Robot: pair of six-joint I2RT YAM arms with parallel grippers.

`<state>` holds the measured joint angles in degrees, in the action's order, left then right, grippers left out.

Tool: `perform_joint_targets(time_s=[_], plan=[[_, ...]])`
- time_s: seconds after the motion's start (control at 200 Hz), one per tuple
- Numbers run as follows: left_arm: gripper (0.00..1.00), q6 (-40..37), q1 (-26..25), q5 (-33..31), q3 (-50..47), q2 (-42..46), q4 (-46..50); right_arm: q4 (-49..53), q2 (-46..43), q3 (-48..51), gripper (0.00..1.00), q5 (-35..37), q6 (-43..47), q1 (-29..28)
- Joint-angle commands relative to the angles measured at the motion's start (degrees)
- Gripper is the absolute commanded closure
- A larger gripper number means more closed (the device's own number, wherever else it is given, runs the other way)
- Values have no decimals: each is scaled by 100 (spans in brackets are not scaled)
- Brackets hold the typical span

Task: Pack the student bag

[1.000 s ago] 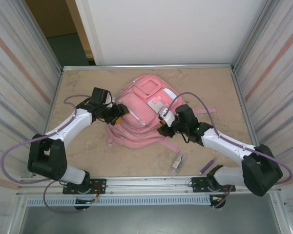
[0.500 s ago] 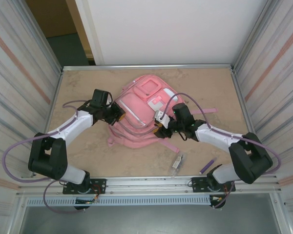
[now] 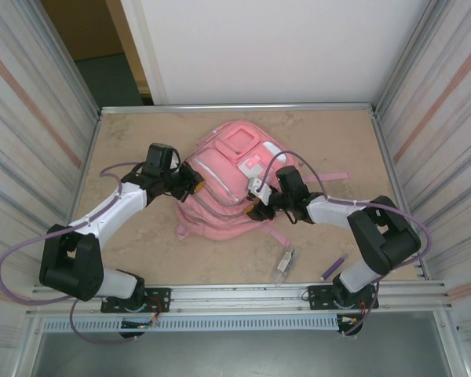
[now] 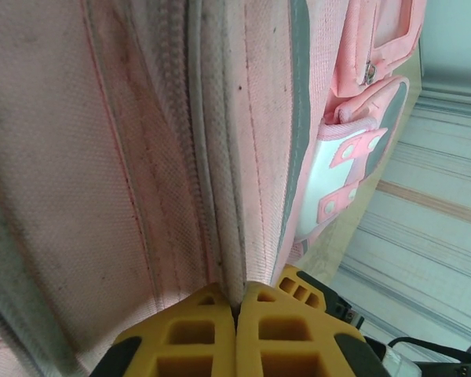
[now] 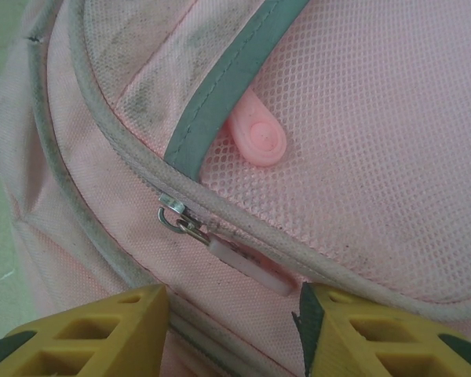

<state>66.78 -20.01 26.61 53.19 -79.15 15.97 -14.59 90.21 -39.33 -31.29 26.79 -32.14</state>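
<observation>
The student bag (image 3: 220,169), pink with pale patches, lies in the middle of the table. My left gripper (image 3: 190,182) is at its left side, and in the left wrist view the yellow fingers (image 4: 192,338) are shut on a pale piped seam of the student bag (image 4: 220,157). My right gripper (image 3: 257,206) rests on the bag's right front. In the right wrist view that gripper (image 5: 231,322) is open, hanging just short of a pink zip pull (image 5: 251,265) with a metal slider (image 5: 175,216), below a mesh pocket (image 5: 377,157).
A small clear item (image 3: 283,263) and a purple pen (image 3: 333,269) lie on the sandy tabletop (image 3: 133,243) near the front rail. A pink strap (image 3: 334,177) trails right of the bag. Ribbed walls stand on both sides.
My left gripper has shut on the bag's left seam. The right gripper has slid left and further onto the bag, its jaws a little wider.
</observation>
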Motion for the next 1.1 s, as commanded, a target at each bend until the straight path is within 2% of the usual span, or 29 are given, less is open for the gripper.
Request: perform_joint_targets(time_s=[0.0, 0.07, 0.241, 0.326, 0.486, 0.541, 0.581, 0.691, 0.832, 0.922, 0.992, 1.092], plan=[[100, 78, -187, 656, 112, 148, -296, -283, 102, -11, 53, 111, 346, -203], [100, 41, -201, 589, 104, 195, -234, -316, 73, 34, 59, 183, 415, -264], [100, 55, -196, 565, 40, 217, -243, -267, -239, 75, 84, 95, 261, -438], [100, 77, -196, 556, -6, 216, -292, -55, -380, 21, 92, -86, 150, -449], [100, 91, -196, 481, -113, 236, -356, 441, -550, -239, 96, -182, -279, -659], [100, 94, -196, 435, -146, 237, -367, 978, -479, -525, 96, 0, -583, -805], [100, 143, -197, 445, -167, 235, -386, 1526, -364, -892, 100, 239, -884, -941], [100, 313, -236, 440, -273, 297, -505, 2122, -56, -1290, 100, 734, -1773, -1448], [100, 298, -324, 285, -286, 296, -512, 1529, 236, -1302, 96, 432, -3151, -1856], [100, 284, -350, 368, -283, 213, -516, 1112, 403, -1322, 91, 371, -3700, -2036], [100, 180, -363, 334, -329, 178, -513, 851, 391, -1243, 88, 246, -3799, -2060], [94, -196, -363, 343, -353, 151, -411, 959, 55, -993, 80, 250, -3220, -2002]])
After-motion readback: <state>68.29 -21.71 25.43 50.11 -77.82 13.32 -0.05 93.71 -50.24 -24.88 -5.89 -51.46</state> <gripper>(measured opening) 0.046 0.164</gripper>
